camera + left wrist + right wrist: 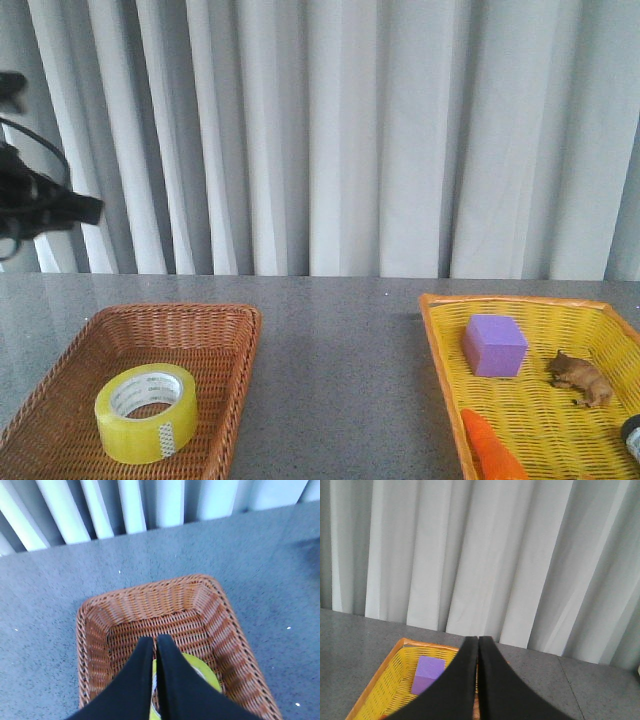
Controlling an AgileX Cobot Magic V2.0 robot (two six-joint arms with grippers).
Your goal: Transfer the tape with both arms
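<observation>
Tape (146, 413) lies flat in the brown basket (215, 322), at about 7 o'clock on the table (340, 380) in the front view. The left wrist view shows only a yellow bit of it behind the left gripper (154, 642), whose fingers are pressed together and hold nothing. Only the front view shows the toy animal (580, 377). The right gripper (478, 641) is pressed together too, above the yellow basket (385, 680) with the purple block (427, 674).

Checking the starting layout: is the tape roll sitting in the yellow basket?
No, the tape lies in the brown wicker basket on the left, not the yellow basket.
</observation>
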